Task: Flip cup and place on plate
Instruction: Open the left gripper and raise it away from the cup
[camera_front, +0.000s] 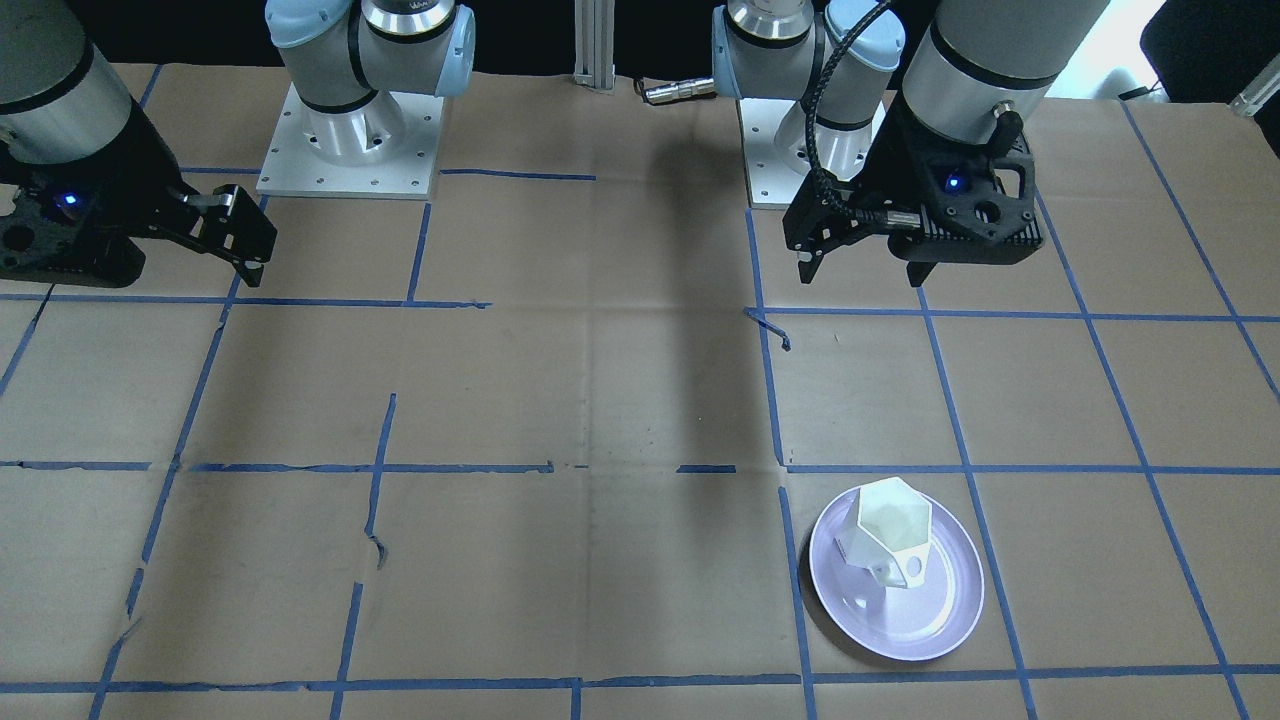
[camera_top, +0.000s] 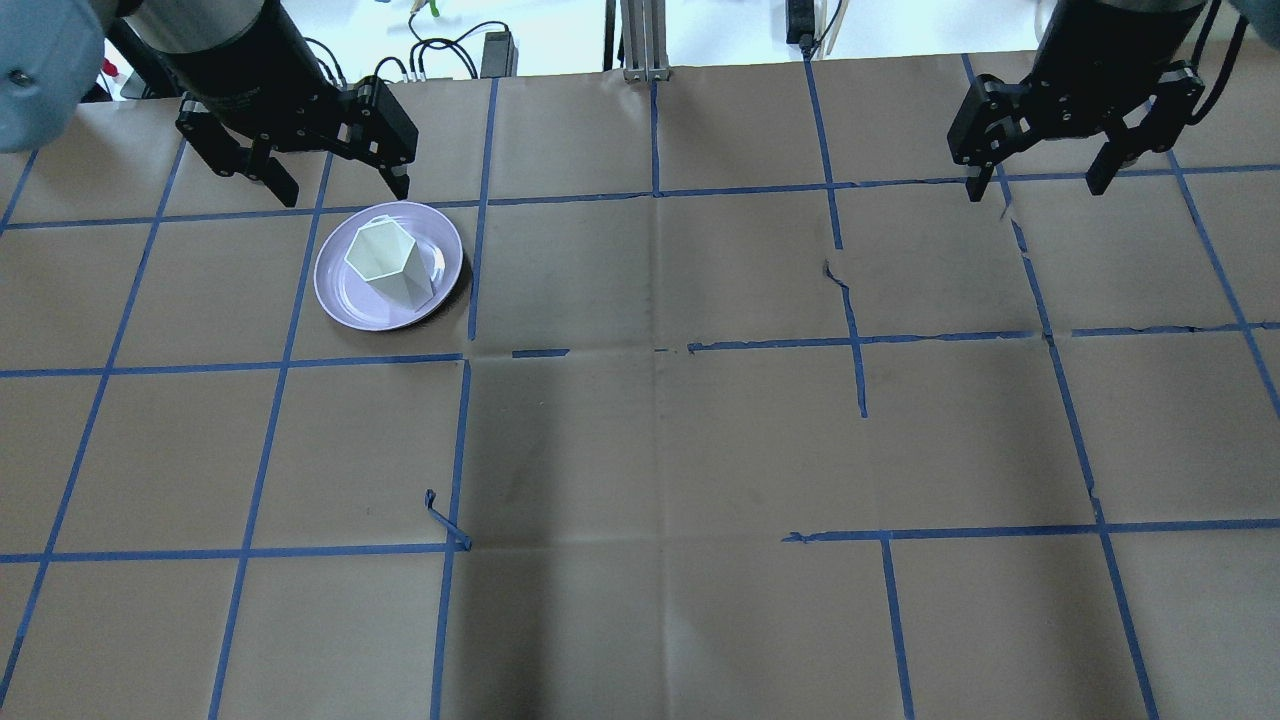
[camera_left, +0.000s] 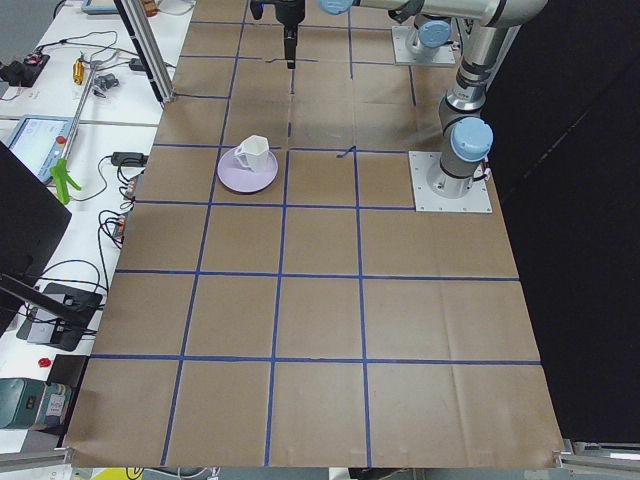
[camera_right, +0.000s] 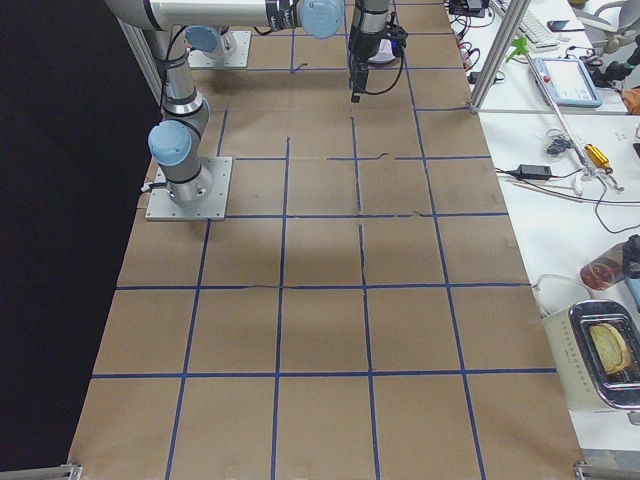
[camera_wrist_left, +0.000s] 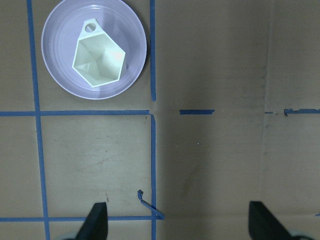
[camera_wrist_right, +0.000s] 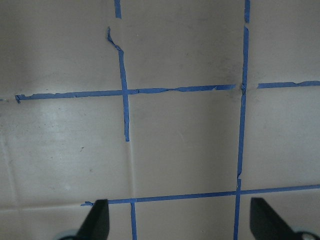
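Table (camera_top: 650, 450) papered brown, with a blue tape grid. Your left gripper (camera_top: 342, 186) hangs raised, pointing down, fingers spread wide with nothing held, apart from the plate (camera_top: 345, 295). Right gripper (camera_top: 1036, 190) hangs likewise, well apart, also spread. You'll see both arms cut off at the frame top. Cup (camera_top: 385, 260) stands on the plate, mouth up; base hidden.

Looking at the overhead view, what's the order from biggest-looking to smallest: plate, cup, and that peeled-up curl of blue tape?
1. plate, largest
2. cup, standing on it and clearly narrower
3. curl of blue tape, smallest, just a thin strip
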